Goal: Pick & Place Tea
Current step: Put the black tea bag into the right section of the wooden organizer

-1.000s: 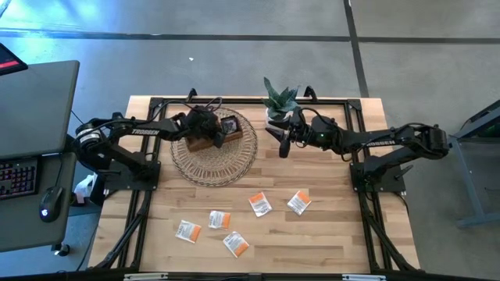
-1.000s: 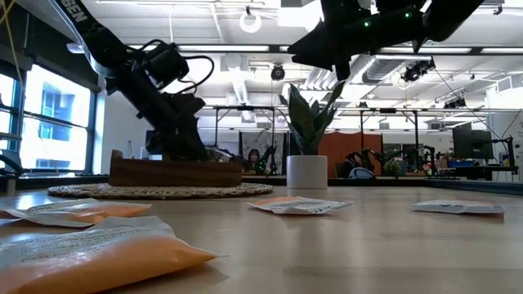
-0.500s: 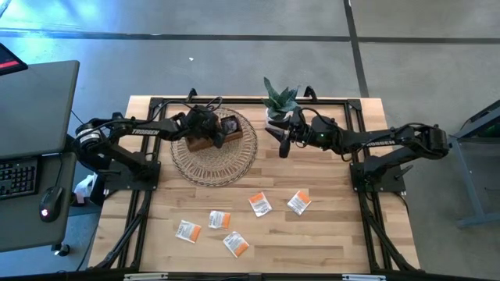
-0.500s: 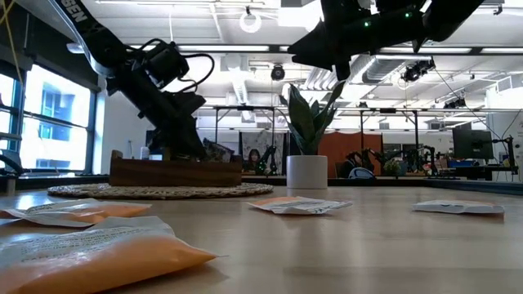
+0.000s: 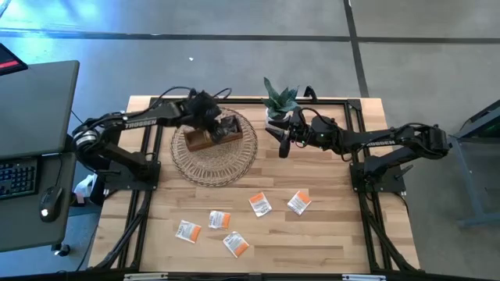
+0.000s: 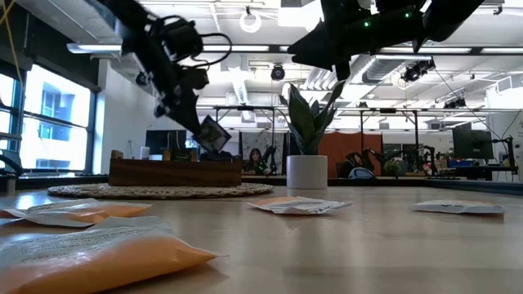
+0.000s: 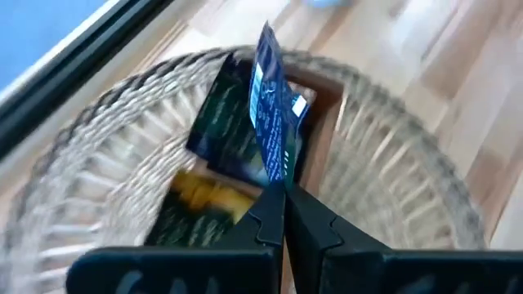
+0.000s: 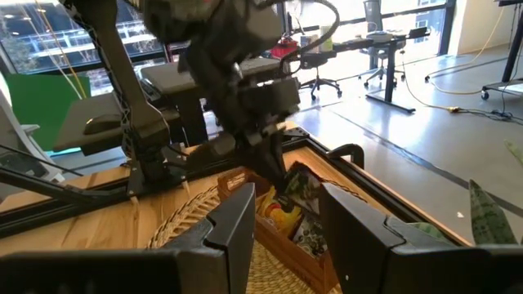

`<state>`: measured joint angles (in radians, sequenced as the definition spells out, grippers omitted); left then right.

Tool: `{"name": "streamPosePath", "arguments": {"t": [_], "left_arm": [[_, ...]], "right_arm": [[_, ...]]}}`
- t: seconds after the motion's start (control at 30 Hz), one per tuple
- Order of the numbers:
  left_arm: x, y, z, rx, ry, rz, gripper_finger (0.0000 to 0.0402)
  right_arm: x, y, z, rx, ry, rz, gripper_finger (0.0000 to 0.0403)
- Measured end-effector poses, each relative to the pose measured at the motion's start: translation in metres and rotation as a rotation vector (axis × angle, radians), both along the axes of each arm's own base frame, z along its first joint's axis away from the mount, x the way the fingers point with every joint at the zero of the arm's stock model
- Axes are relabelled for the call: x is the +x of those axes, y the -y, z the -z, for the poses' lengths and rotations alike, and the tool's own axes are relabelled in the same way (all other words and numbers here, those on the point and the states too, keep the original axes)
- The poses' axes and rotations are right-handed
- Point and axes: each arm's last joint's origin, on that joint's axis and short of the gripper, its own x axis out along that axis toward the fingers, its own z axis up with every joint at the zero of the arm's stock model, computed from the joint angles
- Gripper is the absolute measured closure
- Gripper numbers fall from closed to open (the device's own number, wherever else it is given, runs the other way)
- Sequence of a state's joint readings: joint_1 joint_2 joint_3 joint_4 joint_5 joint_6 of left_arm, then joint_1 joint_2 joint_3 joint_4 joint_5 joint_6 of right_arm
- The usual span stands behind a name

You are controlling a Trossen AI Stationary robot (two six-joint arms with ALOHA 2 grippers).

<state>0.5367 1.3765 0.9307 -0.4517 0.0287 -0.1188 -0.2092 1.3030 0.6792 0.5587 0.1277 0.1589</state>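
Note:
My left gripper (image 5: 211,115) is shut on a dark tea sachet (image 6: 214,133) with a blue face (image 7: 272,114), held above the brown wooden tray (image 5: 212,136). The tray rests on a round woven mat (image 5: 234,160) and holds more dark and yellow sachets (image 7: 214,175). Several orange-and-white sachets (image 5: 259,204) lie flat on the table's near half. My right gripper (image 5: 283,145) hangs open and empty above the table beside the potted plant (image 5: 279,100), and its fingers (image 8: 235,233) stand partly apart. My left gripper pinches the dark sachet by one edge (image 7: 276,173) between its two shut fingertips. The fingers slant down from above. The sachet sticks out beyond the fingertips, tilted, lifted clear above the tray (image 6: 176,171).
The white-potted plant (image 6: 308,155) stands at the far middle of the table. Black frame rails (image 5: 344,99) run along the table's edges. A desk with a keyboard and mouse (image 5: 48,201) stands beyond the table's left edge.
My left gripper has risen out of the tray, shut on a dark sachet, and gone a little toward the table's far edge. The sachet, down in the tray before, now hangs clear above it.

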Motion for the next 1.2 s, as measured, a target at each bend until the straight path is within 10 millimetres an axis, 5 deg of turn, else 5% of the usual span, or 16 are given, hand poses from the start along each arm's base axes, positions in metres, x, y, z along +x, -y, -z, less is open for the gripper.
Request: {"name": "streamPosePath", "arguments": {"t": [0.33, 0.77, 1.2], "left_arm": [[0.018, -0.010, -0.046, -0.029, -0.197, 0.159, 0.0401], [0.040, -0.021, -0.002, -0.171, -0.363, 0.265, 0.0401], [0.042, -0.027, -0.001, -0.044, -0.431, 0.225, 0.0401]], "right_arm": [[0.000, 0.000, 0.000, -0.002, -0.001, 0.000, 0.0269], [0.000, 0.000, 0.000, -0.002, -0.001, 0.000, 0.0269], [0.000, 0.000, 0.000, -0.003, -0.002, 0.000, 0.0269]]}}
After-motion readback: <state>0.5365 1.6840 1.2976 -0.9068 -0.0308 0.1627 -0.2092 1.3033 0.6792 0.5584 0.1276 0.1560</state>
